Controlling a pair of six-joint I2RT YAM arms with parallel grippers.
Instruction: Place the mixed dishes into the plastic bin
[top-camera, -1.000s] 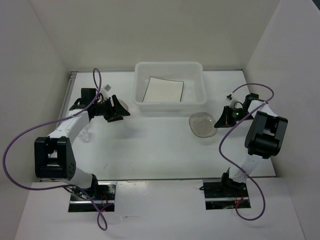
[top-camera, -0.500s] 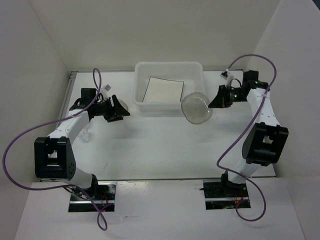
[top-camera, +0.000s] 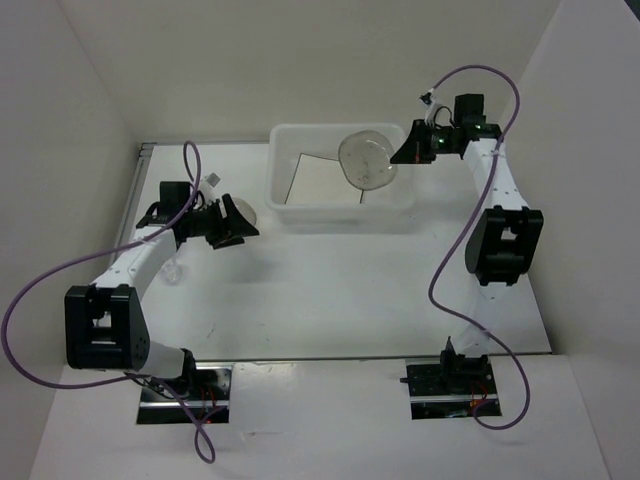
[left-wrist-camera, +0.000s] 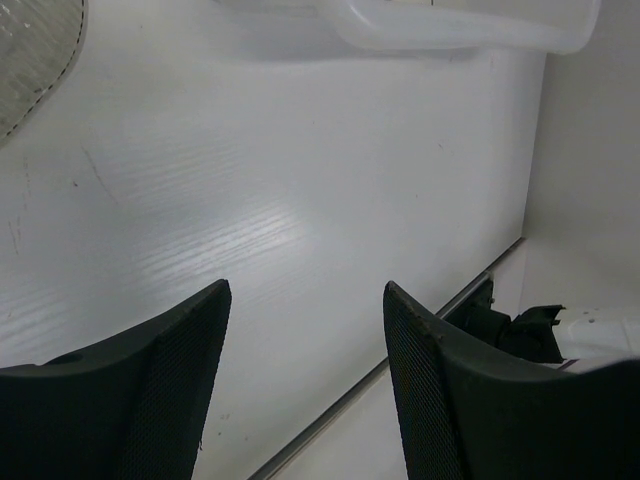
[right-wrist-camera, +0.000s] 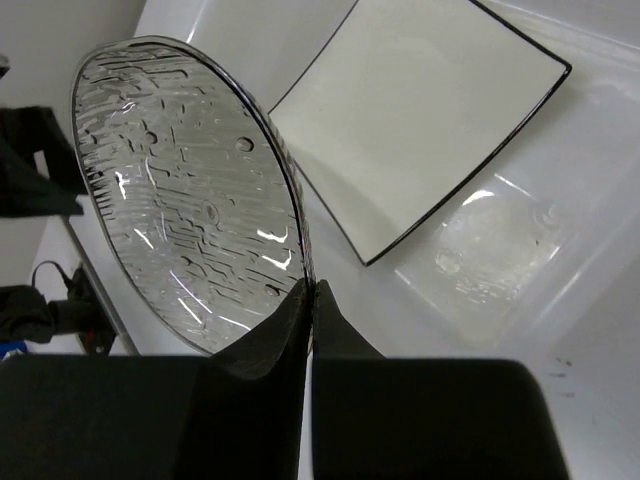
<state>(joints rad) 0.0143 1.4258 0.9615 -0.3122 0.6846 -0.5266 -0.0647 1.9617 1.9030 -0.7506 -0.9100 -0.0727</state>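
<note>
Closest to the arm bases, a small glass cup (top-camera: 172, 269) stands on the white tabletop (top-camera: 330, 290), just beside the left forearm. A little farther on, the left claw (top-camera: 232, 222) sits low over the tabletop. Its fingers (left-wrist-camera: 185, 380) are spread wide, with only bare surface showing between them. The loose saucer (top-camera: 247, 212), round and greyish, lies flat on the tabletop just beside this claw. In the left wrist view it sits off to one side of the fingers, apart from them.

Beyond that, the plastic bin (top-camera: 340, 212) rests at the far middle of the tabletop. The square plate (right-wrist-camera: 420, 130), white with a thin dark edge, is inside it toward the left. It lies flat on the bin's floor.

Farthest back, the right arm reaches in from the right. The right claw (right-wrist-camera: 310, 292) is pinched narrow on the rim of the raised saucer (right-wrist-camera: 185, 190). This saucer is carried on edge and tilted, in the air above the right half of the bin. From overhead it covers the plate's right corner.
</note>
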